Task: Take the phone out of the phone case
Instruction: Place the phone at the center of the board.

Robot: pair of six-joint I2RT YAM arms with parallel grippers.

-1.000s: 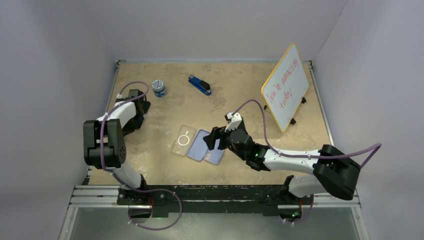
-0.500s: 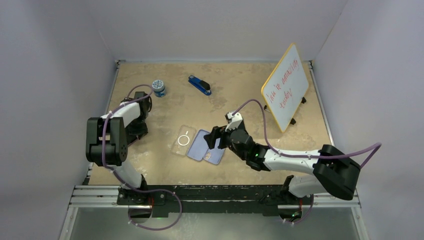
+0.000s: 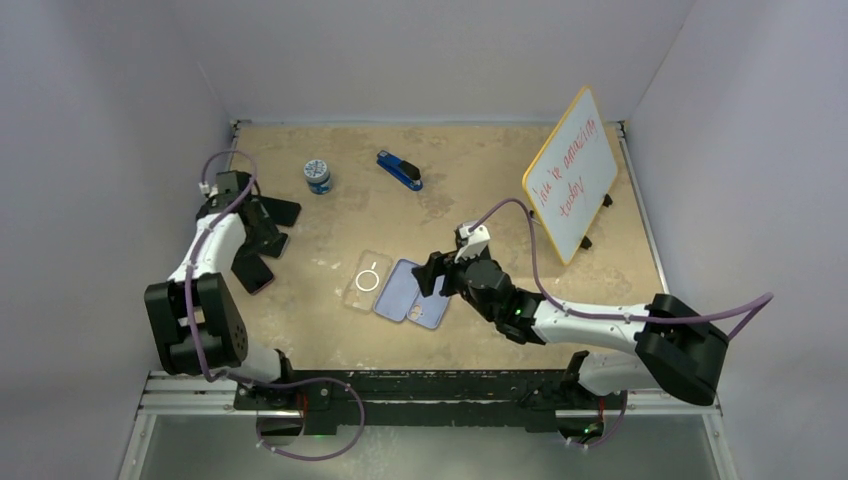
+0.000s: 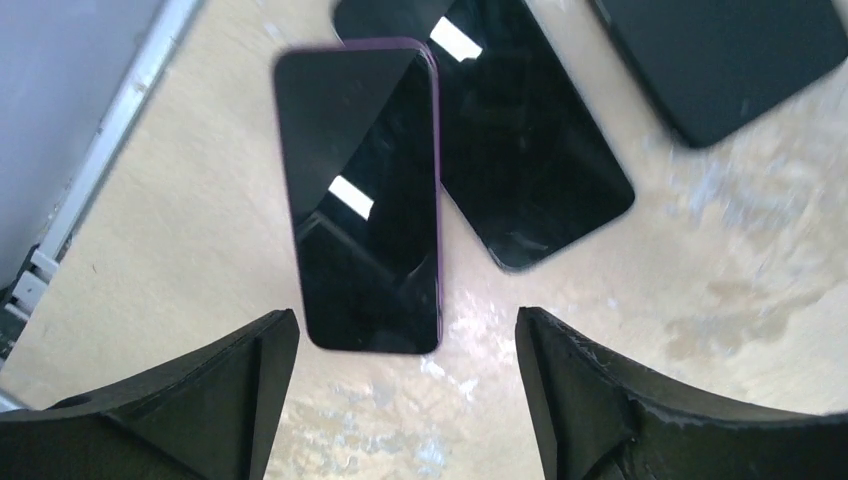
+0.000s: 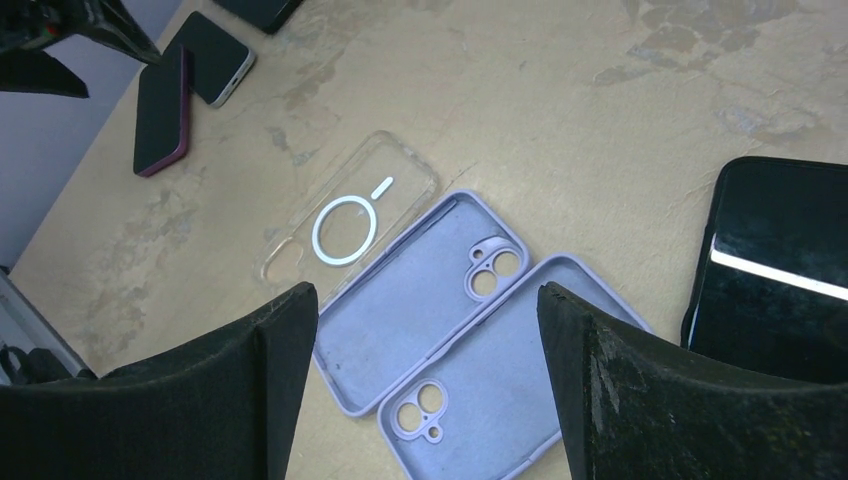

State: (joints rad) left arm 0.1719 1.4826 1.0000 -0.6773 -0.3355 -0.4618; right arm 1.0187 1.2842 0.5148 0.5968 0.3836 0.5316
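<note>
Top external: the left hand (image 3: pixel 256 236) hangs over the left side of the surface (image 3: pixel 480 160), above a row of three phones. These are a purple phone (image 3: pixel 255 272) nearest, a second phone (image 3: pixel 270 244) beyond it and a third phone (image 3: pixel 283 211) farthest. Near the middle lie a clear case (image 3: pixel 367 280) and, just right of it, two lilac cases (image 3: pixel 410 295), all empty. The right hand (image 3: pixel 432 278) hovers at the right edge of the lilac cases. A jar (image 3: pixel 318 176) and a stapler (image 3: pixel 400 170) sit far back, and a whiteboard (image 3: pixel 572 175) stands at the far right.

Left wrist: the left hand (image 4: pixel 405 400) has its fingers (image 4: pixel 200 400) wide apart with nothing between them. The purple phone (image 4: pixel 360 190) lies screen up just beyond them, touching the second phone (image 4: pixel 530 150) along one edge. The third phone (image 4: pixel 720 60) lies apart from both.

Right wrist: the right hand (image 5: pixel 430 400) is also spread and holds nothing. Between its fingers (image 5: pixel 700 400) show the clear case (image 5: pixel 350 215) and the lilac cases (image 5: pixel 460 340), side by side with their insides up. A dark phone (image 5: pixel 780 260) lies screen up just right of them, partly behind the right finger. Whether it sits in a case I cannot tell.
</note>
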